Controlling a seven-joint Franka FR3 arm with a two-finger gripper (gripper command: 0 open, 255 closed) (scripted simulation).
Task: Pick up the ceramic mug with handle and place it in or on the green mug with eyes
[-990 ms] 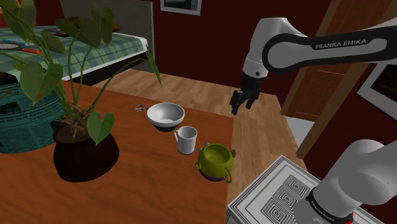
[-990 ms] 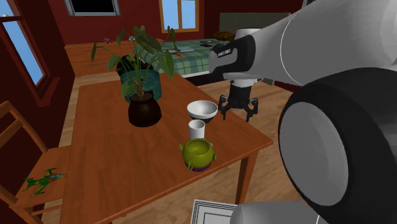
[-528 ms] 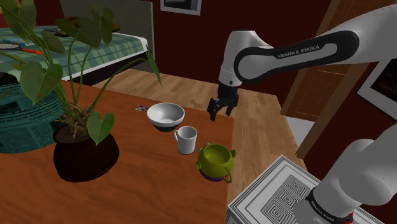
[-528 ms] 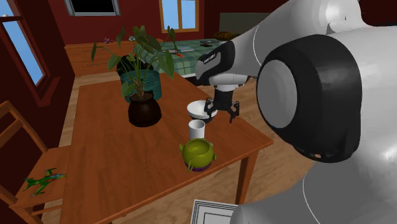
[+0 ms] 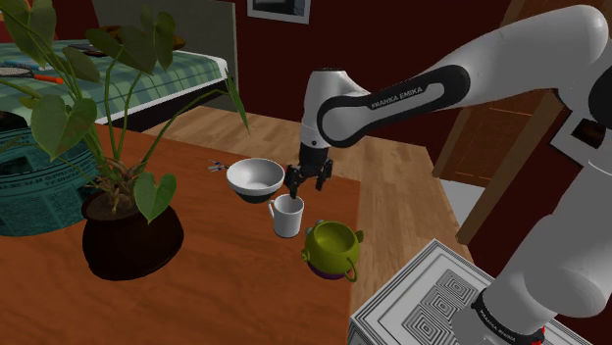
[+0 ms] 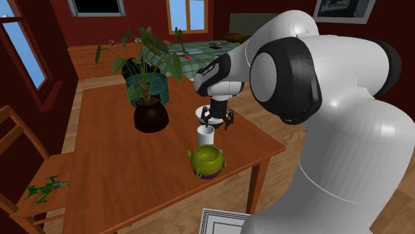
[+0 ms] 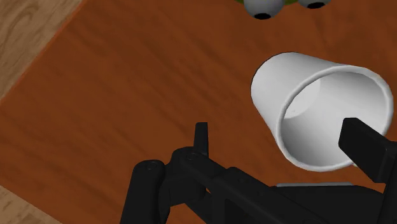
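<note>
A white mug (image 5: 286, 217) with a small handle stands upright on the brown wooden table (image 5: 216, 284). It stands between a white bowl (image 5: 255, 177) and the green mug with eyes (image 5: 331, 250). My gripper (image 5: 306, 183) hangs open just above the white mug's rim, touching nothing. In the second exterior view the gripper (image 6: 216, 120) is right over the white mug (image 6: 205, 136), with the green mug (image 6: 207, 161) nearer the camera. In the wrist view the gripper (image 7: 286, 143) has one finger over the white mug (image 7: 299, 95) and the other over bare table. The green mug's eyes (image 7: 262, 6) lie beyond.
A large potted plant in a dark pot (image 5: 127, 238) and a teal pot (image 5: 39, 186) stand on the table at the shoulder view's left. A small object (image 5: 216, 167) lies behind the bowl. The table edge (image 5: 359, 225) runs close beside the green mug; my stand (image 5: 422, 304) is below.
The arm has swung toward the shoulder view's left and down, from over the floor beyond the table edge to just above the white mug. The fingers stayed open.
</note>
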